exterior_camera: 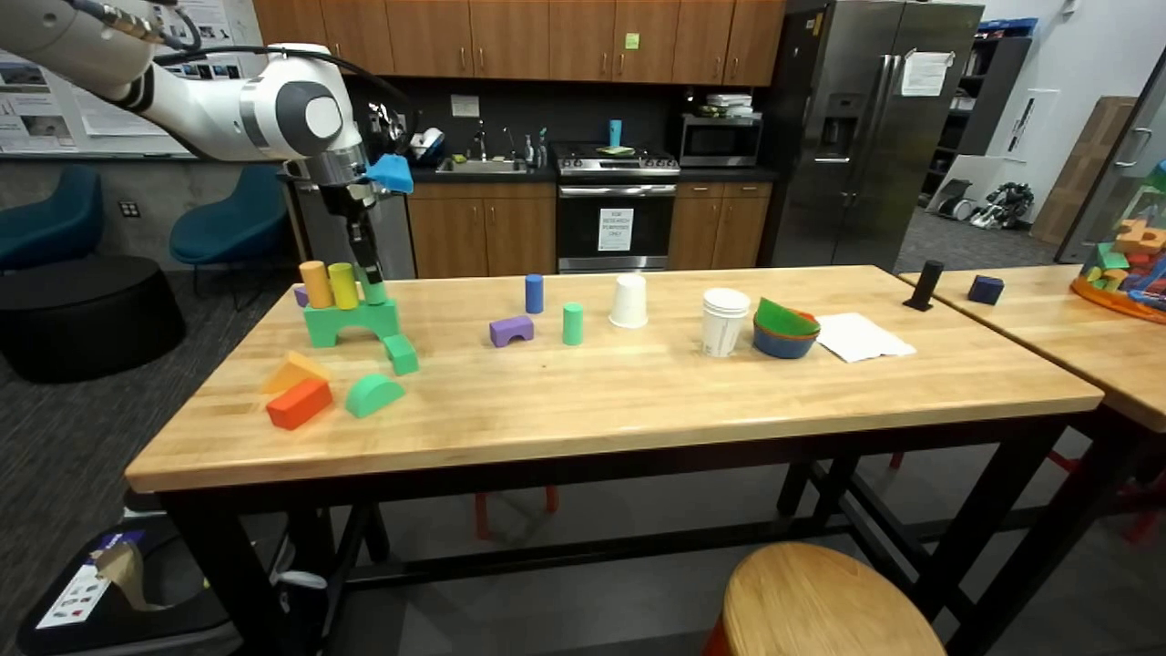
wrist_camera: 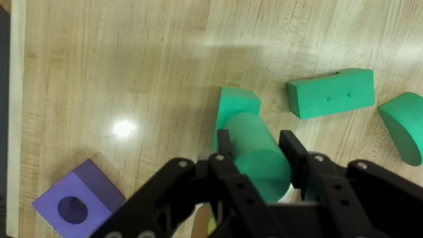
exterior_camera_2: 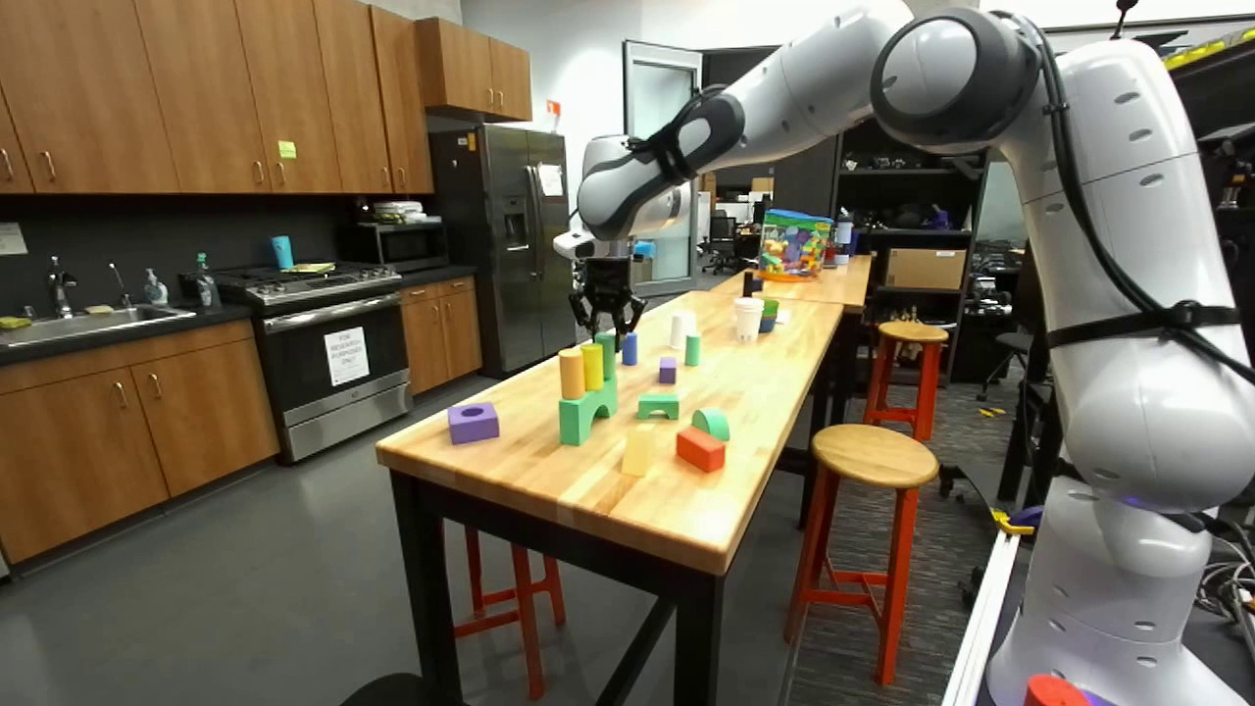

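The jaws grip a green cylinder [wrist_camera: 257,155] by its two sides, parted only by its thickness. That cylinder stands upright on one end of a big green arch [exterior_camera: 353,316], its foot meeting the arch's top as far as the views show. On the same arch, just beside it, stands a yellow cylinder [exterior_camera: 343,286], then an orange cylinder [exterior_camera: 316,284]; both crowd one side of the jaws. In the wrist view the jaws hide part of the arch and most of those two.

Around the arch on the tabletop [exterior_camera: 510,401] lie a small green arch [wrist_camera: 333,94], a green half-round [wrist_camera: 408,129], a red block [exterior_camera_2: 700,449], a yellow wedge [exterior_camera: 296,372] and a purple block [wrist_camera: 76,208] with a round hole. Farther along are a purple arch [exterior_camera: 511,329], a blue cylinder [exterior_camera: 534,294], another green cylinder [exterior_camera: 572,323], an upside-down white cup [exterior_camera: 629,301], a stack of white cups [exterior_camera: 722,323] and nested bowls [exterior_camera: 783,345] beside a white sheet [exterior_camera: 864,337].

Counted: five cylinders, two of them green; three arches, two green and one purple; one half-round; one wedge; one red block; one holed block; three bowls. How many cups the stack has, I cannot tell.
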Robot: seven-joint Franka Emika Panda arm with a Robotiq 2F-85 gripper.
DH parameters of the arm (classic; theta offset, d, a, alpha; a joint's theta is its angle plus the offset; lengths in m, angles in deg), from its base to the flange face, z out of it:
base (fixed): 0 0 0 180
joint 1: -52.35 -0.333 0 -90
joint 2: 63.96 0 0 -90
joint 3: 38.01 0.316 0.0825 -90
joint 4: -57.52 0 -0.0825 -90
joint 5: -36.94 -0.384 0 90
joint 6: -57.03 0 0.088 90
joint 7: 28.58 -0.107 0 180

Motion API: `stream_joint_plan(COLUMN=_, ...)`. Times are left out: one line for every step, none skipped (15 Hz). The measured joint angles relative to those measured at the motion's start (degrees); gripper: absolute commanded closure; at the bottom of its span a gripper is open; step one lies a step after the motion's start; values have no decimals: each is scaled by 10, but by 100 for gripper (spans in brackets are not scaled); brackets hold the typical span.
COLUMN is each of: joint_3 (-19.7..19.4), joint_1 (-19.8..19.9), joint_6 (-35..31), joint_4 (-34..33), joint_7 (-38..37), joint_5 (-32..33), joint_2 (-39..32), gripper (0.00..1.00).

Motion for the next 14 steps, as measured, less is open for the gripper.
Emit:
stream_joint_plan(joint_3=0, joint_1=-2, joint_6=3, joint_4=0, joint_7=0, joint_5=4, joint_2=0, gripper=84)
stream_joint_plan(joint_3=0, joint_1=-3, joint_6=5, joint_4=0, joint_7=0, joint_5=8, joint_2=-1, gripper=84)
stream_joint_plan(joint_3=0, joint_1=-4, joint_6=7, joint_4=0, joint_7=0, joint_5=11, joint_2=-2, gripper=84)
stream_joint_plan(joint_3=0, joint_1=-4, joint_6=8, joint_4=0, joint_7=0, joint_5=14, joint_2=-3, gripper=84)
stream_joint_plan(joint_3=0, joint_1=-5, joint_6=10, joint_4=0, joint_7=0, joint_5=17, joint_2=-4, gripper=84)
stream_joint_plan(joint_3=0, joint_1=-5, joint_6=10, joint_4=0, joint_7=0, joint_5=19, joint_2=-5, gripper=84)
stream_joint_plan(joint_3=0, joint_1=-5, joint_6=11, joint_4=-1, joint_7=0, joint_5=20, joint_2=-5, gripper=84)
stream_joint_plan(joint_3=0, joint_1=-5, joint_6=11, joint_4=-1, joint_7=0, joint_5=20, joint_2=-5, gripper=84)
stream_joint_plan(joint_3=0, joint_1=-5, joint_6=11, joint_4=-1, joint_7=1, joint_5=20, joint_2=-5, gripper=84)
stream_joint_plan(joint_3=0, joint_1=-5, joint_6=11, joint_4=-1, joint_7=1, joint_5=20, joint_2=-5, gripper=84)
stream_joint_plan(joint_3=0, joint_1=-5, joint_6=11, joint_4=-1, joint_7=2, joint_5=20, joint_2=-5, gripper=84)
stream_joint_plan(joint_3=1, joint_1=-5, joint_6=15, joint_4=-2, joint_7=9, joint_5=16, joint_2=-5, gripper=84)
stream_joint_plan(joint_3=2, joint_1=-4, joint_6=24, joint_4=-4, joint_7=22, joint_5=8, joint_2=-6, gripper=84)
stream_joint_plan(joint_3=4, joint_1=-3, joint_6=35, joint_4=-7, joint_7=35, joint_5=1, joint_2=-6, gripper=84)
